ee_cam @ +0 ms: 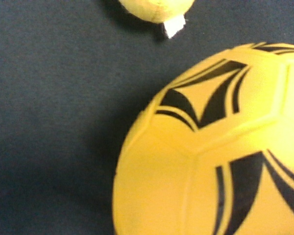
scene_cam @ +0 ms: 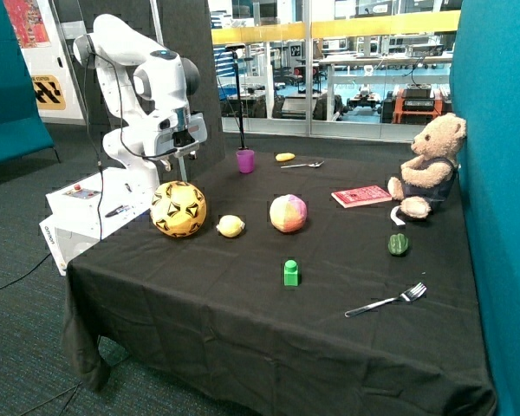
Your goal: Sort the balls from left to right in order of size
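3 balls in a row on bench (scene_cam: 199,321).
Arm's jaws (scene_cam: 184,154) above yellow-black ball (scene_cam: 178,209), grip state can't tell; small yellow ball (scene_cam: 230,226) and pink ball (scene_cam: 288,213) beside.

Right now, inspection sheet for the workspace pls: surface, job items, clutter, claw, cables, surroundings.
Surface: table under a black cloth.
Job's things: football, small yellow ball, pink-yellow ball in one row, in that order; sizes not yet in order.
Clutter: green block, fork, pepper, red book, teddy, purple cup, spoon, a small yellow item.
Claw: claw above and behind the football, holding nothing seen; fingers unclear.
Cables: one cable on the floor by the robot base.
Surroundings: teal partition, glass wall behind; no person seen.
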You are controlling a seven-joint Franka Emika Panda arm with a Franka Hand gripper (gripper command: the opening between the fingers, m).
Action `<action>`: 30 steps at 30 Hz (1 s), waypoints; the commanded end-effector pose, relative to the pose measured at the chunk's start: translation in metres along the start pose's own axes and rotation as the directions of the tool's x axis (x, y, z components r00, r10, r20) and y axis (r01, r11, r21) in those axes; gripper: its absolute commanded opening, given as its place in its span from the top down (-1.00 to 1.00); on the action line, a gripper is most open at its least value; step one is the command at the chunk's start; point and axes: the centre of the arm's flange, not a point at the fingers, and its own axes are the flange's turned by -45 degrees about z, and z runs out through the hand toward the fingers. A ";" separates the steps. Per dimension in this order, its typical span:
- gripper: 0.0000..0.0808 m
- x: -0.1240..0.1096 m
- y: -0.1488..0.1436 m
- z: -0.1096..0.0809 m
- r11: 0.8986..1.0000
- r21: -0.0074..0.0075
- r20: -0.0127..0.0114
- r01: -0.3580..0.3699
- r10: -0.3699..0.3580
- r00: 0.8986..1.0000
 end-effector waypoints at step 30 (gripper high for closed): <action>-0.78 -0.006 0.013 0.055 0.998 -0.003 -0.007 0.062 -0.062 0.998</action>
